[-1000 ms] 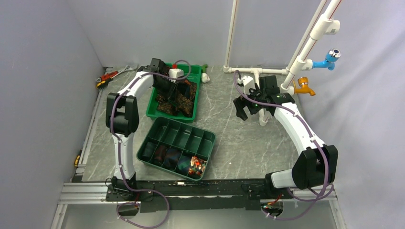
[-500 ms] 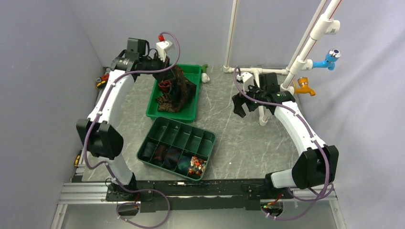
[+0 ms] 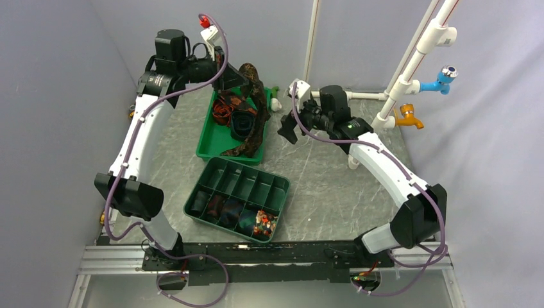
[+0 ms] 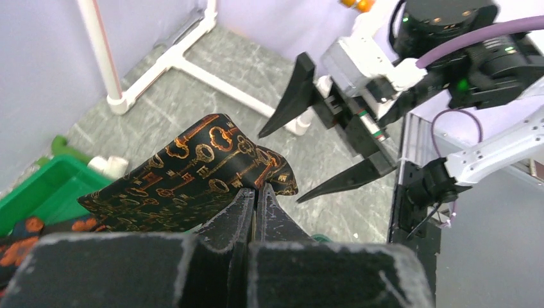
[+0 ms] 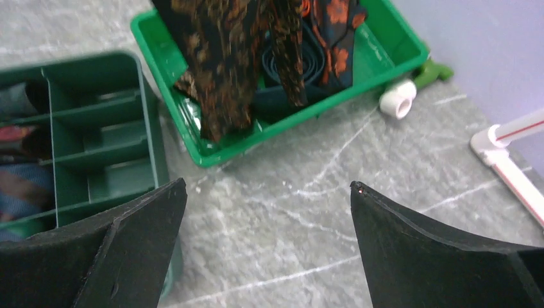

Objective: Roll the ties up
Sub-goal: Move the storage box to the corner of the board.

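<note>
My left gripper [image 3: 246,75] is raised high and shut on a dark brown tie [image 3: 258,109] with an orange key print. The tie hangs down into the green tray [image 3: 212,154]. In the left wrist view the fingertips [image 4: 255,192] pinch a fold of this tie [image 4: 199,168]. More ties lie in the tray: a black one with red-orange print [image 3: 222,111] and a coiled navy one [image 3: 242,123]. My right gripper [image 3: 290,125] is open and empty, just right of the hanging tie. It shows in the left wrist view [image 4: 333,151], and its own view [image 5: 268,186] looks at the tray [image 5: 308,115].
A dark green divided tray [image 3: 256,183] stands near the middle, with rolled ties [image 3: 231,210] in its front row. A white pipe frame [image 3: 349,96] with blue and orange taps [image 3: 410,115] stands at the back right. Tools [image 3: 144,102] lie far left.
My left arm has risen and swung back, lifting the key-print tie out of the tray. My right arm has moved left toward the hanging tie, jaws still open.
</note>
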`<state>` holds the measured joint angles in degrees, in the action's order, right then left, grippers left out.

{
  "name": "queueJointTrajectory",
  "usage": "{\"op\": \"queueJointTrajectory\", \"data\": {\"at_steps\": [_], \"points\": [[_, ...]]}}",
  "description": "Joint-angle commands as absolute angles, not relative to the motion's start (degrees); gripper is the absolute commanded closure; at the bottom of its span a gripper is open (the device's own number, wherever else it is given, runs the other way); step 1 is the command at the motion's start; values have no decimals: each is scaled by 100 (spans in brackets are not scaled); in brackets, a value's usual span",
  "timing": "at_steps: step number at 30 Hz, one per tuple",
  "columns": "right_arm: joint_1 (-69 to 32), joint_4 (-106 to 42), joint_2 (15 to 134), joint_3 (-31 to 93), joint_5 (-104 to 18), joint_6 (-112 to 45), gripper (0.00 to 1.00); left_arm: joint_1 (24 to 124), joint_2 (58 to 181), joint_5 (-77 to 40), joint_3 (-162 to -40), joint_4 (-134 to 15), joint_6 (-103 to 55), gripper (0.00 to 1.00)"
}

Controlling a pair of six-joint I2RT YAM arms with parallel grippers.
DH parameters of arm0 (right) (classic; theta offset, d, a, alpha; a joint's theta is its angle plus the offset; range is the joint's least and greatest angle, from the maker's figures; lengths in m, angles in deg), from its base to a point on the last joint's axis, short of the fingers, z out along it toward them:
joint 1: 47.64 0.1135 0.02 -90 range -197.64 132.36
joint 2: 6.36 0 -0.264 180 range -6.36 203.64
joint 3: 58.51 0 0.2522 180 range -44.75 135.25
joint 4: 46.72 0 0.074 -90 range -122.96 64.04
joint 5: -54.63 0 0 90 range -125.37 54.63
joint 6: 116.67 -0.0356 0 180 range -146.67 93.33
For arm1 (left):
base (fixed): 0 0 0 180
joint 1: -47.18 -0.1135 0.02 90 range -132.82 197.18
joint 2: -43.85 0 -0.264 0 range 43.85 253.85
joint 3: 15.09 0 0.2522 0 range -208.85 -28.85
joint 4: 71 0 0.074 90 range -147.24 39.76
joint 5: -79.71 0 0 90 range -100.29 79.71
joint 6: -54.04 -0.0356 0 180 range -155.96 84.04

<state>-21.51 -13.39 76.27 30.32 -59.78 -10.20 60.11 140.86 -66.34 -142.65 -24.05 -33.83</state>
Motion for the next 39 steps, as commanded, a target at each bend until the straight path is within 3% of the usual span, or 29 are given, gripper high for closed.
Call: {"op": "queueJointTrajectory", "data": {"at_steps": [1, 13, 14, 15, 18, 19, 20, 23, 25, 31, 39], "points": [[-1974, -2412, 7532, 3327, -6082, -1452, 0, 6170, 13822, -7178, -14706, -2891, -2922, 100], [-1351, -3450, 7697, 3809, -5539, -1557, 2, 6618, 13895, -7676, -14956, -2840, -2674, 100], [-1337, -3485, 7700, 3825, -5518, -1553, 7, 6657, 13882, -7688, -14941, -2775, -2734, 100], [-1336, -3473, 7696, 3832, -5488, -1523, 22, 6677, 13862, -7694, -14904, -2716, -2794, 100], [-1338, -3335, 7610, 3807, -5158, -1419, 79, 6665, 13733, -7714, -14686, -2587, -2942, 100], [-1341, -3190, 7581, 3810, -4990, -1389, 94, 6642, 13697, -7690, -14657, -2466, -3073, 98], [-1345, -3019, 7537, 3834, -4841, -1371, 100, 6601, 13632, -7671, -14605, -2373, -3180, 88], [-1480, -2775, 7293, 3773, -4532, -1350, 100, 6263, 13391, -7674, -14137, -2486, -3194, 43], [-1567, -2760, 7072, 3723, -4270, -1352, 100, 5891, 13236, -7517, -13678, -2760, -3048, 29], [-1899, -2815, 6580, 3979, -3614, -1097, 100, 5524, 13035, -6102, -12892, -1867, -5118, 24], [-2110, -2590, 6287, 4383, -3149, -628, 100, 6906, 12905, -5083, -11519, -1492, -7151, 22]]}}
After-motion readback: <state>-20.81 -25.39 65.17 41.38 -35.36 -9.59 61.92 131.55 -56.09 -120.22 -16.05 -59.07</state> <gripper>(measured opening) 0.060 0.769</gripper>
